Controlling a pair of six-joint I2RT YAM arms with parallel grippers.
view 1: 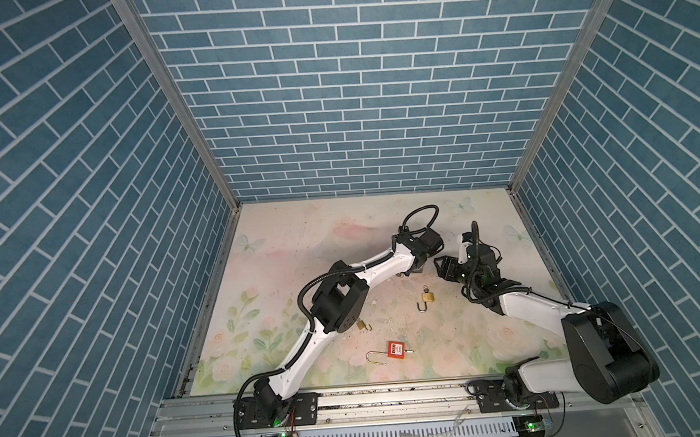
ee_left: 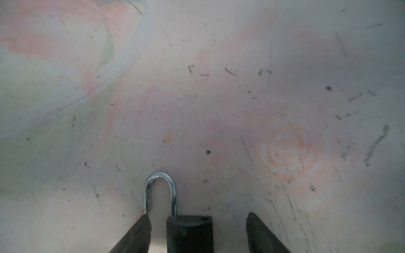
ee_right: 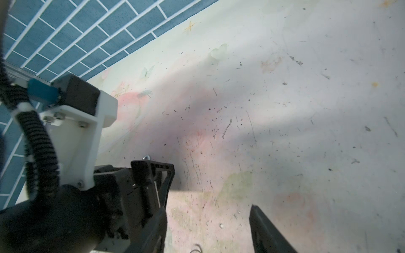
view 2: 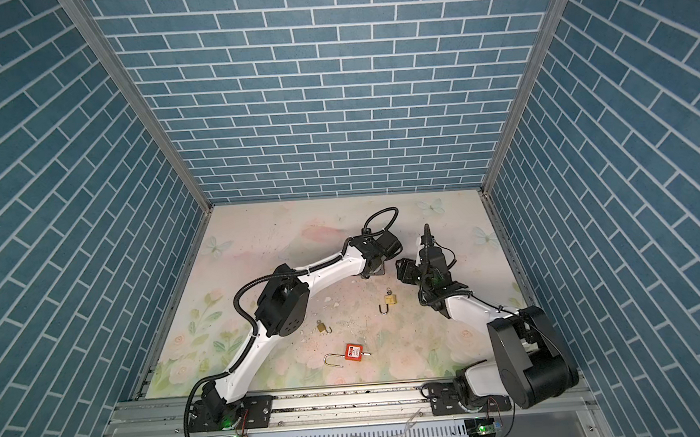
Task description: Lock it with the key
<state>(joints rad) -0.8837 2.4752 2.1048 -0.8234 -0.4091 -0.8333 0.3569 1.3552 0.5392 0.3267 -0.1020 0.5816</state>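
Black padlock [ee_left: 189, 234] looks to be lying on the counter [ee_left: 219, 109] right between the left jaws. They're wide, with a gap either side, and the open shackle [ee_left: 161, 188] points straight out past the tips. Right jaws hover close by, wide and empty. Brass padlock [view 1: 427, 296] lies clear, nearer the front. Can't spot a key for the black one.

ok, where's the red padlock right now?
In both top views the red square padlock lies near the middle of the floral table's front edge, just in front of the small brass padlock.
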